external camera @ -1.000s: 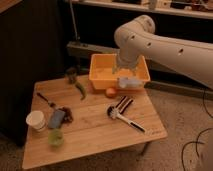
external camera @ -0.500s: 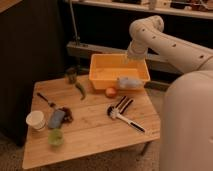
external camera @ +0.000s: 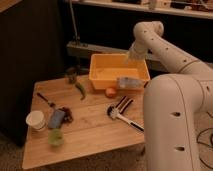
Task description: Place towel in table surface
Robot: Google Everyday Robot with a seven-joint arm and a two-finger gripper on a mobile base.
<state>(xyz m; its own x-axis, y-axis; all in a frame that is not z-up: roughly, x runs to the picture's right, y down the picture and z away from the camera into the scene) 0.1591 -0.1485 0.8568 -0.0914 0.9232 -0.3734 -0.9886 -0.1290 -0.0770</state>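
The towel (external camera: 129,82) is a small grey-blue cloth lying crumpled over the front right rim of the yellow bin (external camera: 102,76), at the back of the wooden table (external camera: 95,131). My gripper (external camera: 128,59) hangs from the white arm above the bin's back right part, behind and above the towel and apart from it. The arm's big white links fill the right foreground and hide the table's right edge.
On the table are an orange fruit (external camera: 110,92), a green pepper (external camera: 80,90), a dark can (external camera: 71,75), a fork (external camera: 46,100), a white cup (external camera: 36,120), a blue packet (external camera: 56,118), a green cup (external camera: 56,136) and a black-and-white brush (external camera: 121,104).
The arm has swung down and back, so its thick links now fill the right foreground. The towel stays at the bin's front right rim.
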